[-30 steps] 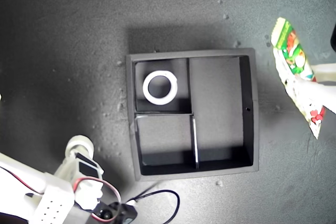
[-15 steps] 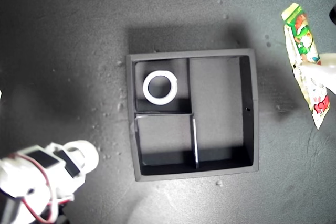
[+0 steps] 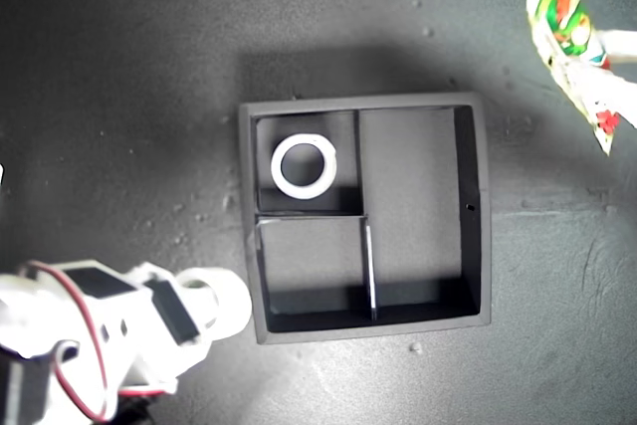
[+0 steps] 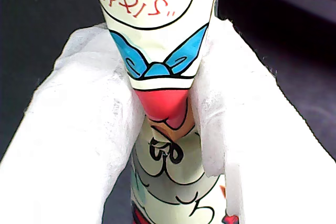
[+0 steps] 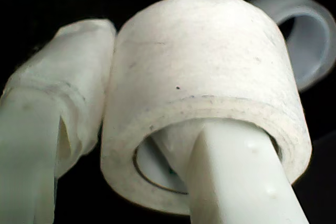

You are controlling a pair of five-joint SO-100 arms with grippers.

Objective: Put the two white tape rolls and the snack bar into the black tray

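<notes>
**Three items, one tray: stock at this moment**

Item 1, tape roll [image 3: 305, 165]: lying flat in one of the two small square compartments of the black tray [image 3: 482, 208], the one toward the exterior view's upper left. Already stowed.

Item 2, second tape roll [image 5: 202, 98]: being carried by the second gripper [image 5: 157, 145], which is clamping the roll's wall, one finger threaded through the hole and the padded finger pressing outside. In the exterior view it is showing as a white cylinder [image 3: 221, 304] just beside the tray's lower-left corner, outside the wall. Handling, by judgement: light, stiff ring, fairly grippy surface; a hold through the core looks secure, and the empty small compartment beside it looks the natural slot.

Item 3, snack bar [image 3: 569, 42]: being held by the first gripper [image 4: 168, 106], both padded fingers [image 4: 100, 129] pinching the wrapper across its width near the middle. It is hanging at the exterior view's upper right, well apart from the tray. Handling, by judgement: light, long, glossy film likely slippery and apt to swing or twist; contents possibly crushable, so a mid-length pinch is suiting it. The long compartment appears the only one likely to take it.
</notes>
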